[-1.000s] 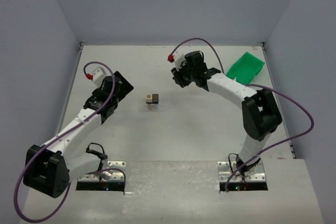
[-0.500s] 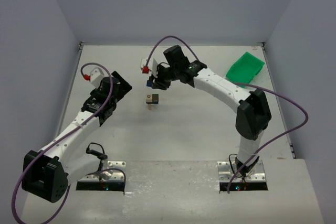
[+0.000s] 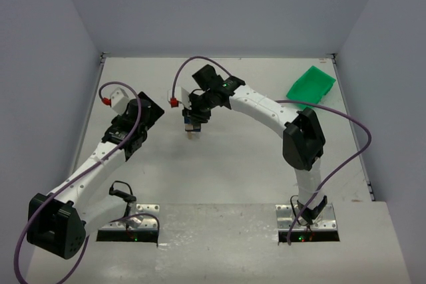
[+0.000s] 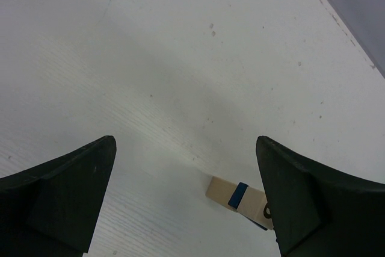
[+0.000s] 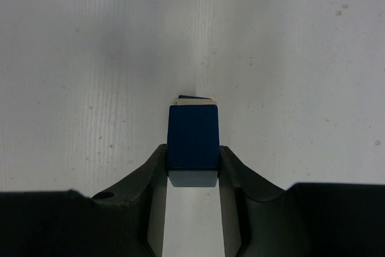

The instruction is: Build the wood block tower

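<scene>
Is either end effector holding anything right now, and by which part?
The right end effector pinches a dark blue block by its two opposite side faces. The left end effector is open and holds nothing.

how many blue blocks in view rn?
2. The held blue block is clamped in the right gripper, just over the tower; the stacked blue block sits partway along the tower. Others may be hidden under the gripper.

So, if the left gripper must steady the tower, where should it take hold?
Probably the tan lower part of the tower, on its flat sides, coming low from the left. The right gripper with the blue block covers the top, and the left gripper is open.
</scene>
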Available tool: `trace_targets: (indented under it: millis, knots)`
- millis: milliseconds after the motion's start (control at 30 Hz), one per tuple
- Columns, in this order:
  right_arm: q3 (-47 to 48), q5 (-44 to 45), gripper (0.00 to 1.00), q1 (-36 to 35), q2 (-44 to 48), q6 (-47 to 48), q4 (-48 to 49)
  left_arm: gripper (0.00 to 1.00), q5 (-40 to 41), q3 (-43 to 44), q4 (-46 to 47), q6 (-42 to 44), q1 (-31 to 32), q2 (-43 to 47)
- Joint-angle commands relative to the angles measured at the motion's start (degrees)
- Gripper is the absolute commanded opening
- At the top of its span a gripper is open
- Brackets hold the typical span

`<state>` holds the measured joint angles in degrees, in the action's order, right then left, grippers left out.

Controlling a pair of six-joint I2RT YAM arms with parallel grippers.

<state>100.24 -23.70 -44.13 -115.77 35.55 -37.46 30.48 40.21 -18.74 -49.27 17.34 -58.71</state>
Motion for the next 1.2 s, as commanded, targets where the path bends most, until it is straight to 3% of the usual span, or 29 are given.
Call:
trace_targets:
  millis: [0, 1167]
  knots:
    - [4.00, 1.06, 0.31, -0.28, -0.81, 2.42, -1.01, 1.00, 1.34, 0.64, 0.63, -0.89, 0.06, 0.99]
    - [7.51, 1.69, 0.38, -0.47, -5.08, 2.54, -3.31, 1.00, -0.59, 0.75, 2.35, 0.31, 0.01, -0.66]
